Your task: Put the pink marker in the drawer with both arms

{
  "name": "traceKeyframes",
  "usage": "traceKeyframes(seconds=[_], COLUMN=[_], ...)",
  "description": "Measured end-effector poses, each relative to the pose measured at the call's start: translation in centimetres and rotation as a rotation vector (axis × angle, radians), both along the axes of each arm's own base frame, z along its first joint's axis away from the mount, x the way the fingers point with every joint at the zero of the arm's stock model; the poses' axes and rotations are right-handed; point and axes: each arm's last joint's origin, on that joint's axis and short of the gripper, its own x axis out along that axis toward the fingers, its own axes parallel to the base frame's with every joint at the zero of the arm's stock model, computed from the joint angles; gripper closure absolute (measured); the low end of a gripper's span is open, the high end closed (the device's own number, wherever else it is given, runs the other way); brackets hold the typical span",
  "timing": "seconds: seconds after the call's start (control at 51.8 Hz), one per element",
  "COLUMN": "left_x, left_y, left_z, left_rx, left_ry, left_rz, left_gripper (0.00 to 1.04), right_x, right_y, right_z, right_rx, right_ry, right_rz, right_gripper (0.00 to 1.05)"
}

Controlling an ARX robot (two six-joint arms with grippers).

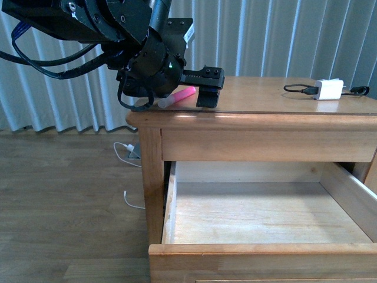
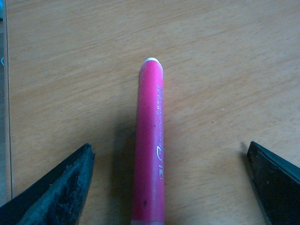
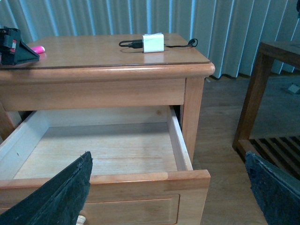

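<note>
The pink marker (image 1: 179, 95) lies flat on the left part of the nightstand's top. My left gripper (image 1: 187, 89) hangs low over it, open. In the left wrist view the marker (image 2: 151, 140) runs lengthwise between the two black fingertips (image 2: 61, 192), closer to one, with a clear gap on each side. The drawer (image 1: 259, 249) is pulled out, its pale wood interior empty. My right gripper (image 3: 168, 192) is open in front of the drawer's front rim (image 3: 117, 178), holding nothing, and is out of the front view. In the right wrist view the marker (image 3: 36, 48) shows beside the left gripper (image 3: 14, 47).
A white charger block (image 1: 330, 89) with a black cable sits at the top's back right. A dark wooden side table (image 3: 276, 93) stands right of the nightstand. White cables (image 1: 126, 154) lie on the floor at the left. Curtains hang behind.
</note>
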Motion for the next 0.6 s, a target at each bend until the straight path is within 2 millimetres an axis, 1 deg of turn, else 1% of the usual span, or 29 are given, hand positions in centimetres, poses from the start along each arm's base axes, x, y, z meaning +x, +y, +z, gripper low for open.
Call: traceKeyframes(seconds=[0.077,0.116,0.154,0.193,0.444,0.598], left_x=[-0.02,-0.02,-0.02,-0.02,-0.09,-0.31], left_y=[0.02,0.05,0.05,0.05,0.12,0.51], left_z=[0.03,0.04,0.04,0.03,0.01,-0.05], left_rx=[0.004,0.005,0.006,0.009,0.026,0.038], left_ry=[0.008,0.010,0.011,0.012,0.007,0.002], left_rz=[-0.002,0.000,0.000,-0.002,-0.006,0.000], left_gripper=[0.07,0.11,0.16,0.24,0.59,0.80], right_x=[0.00,0.00,0.00,0.00,0.00,0.00], right_y=[0.00,0.00,0.00,0.00,0.00,0.00], right_z=[0.00,0.00,0.00,0.00,0.00,0.00], right_rx=[0.000,0.000,0.000,0.000,0.000,0.000], right_ry=[0.000,0.000,0.000,0.000,0.000,0.000], right_rz=[0.000,0.000,0.000,0.000,0.000,0.000], right_gripper=[0.08,0.08,0.08,0.08,0.08,0.08])
